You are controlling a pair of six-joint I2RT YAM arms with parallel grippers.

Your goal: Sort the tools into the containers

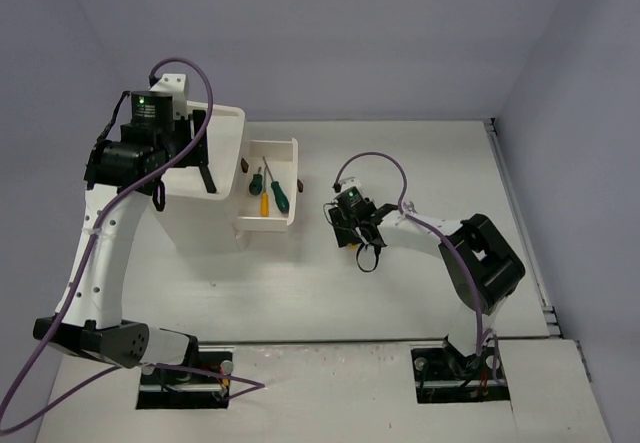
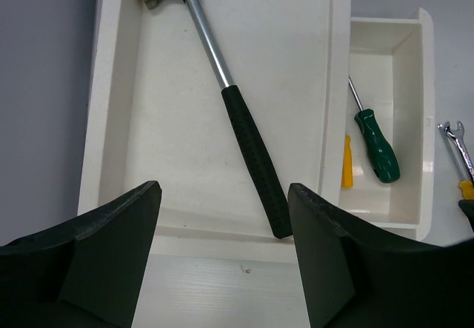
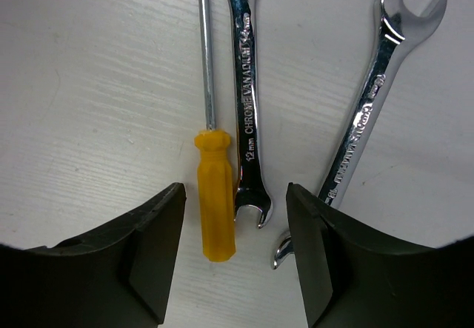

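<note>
Yellow screwdriver lies flat near the middle of the tabletop, right beside a silver wrench, and the right gripper hangs over both with jaws apart and empty, so it should slide sideways to fit round the screwdriver alone before squeezing.

White tubular links with black joint housings on left arm and right arm; purple cable looping along each; small green light glowing on each black wrist block; black base plates with small bolts; broad matte-black wedge fingers on left gripper and right gripper.
</note>
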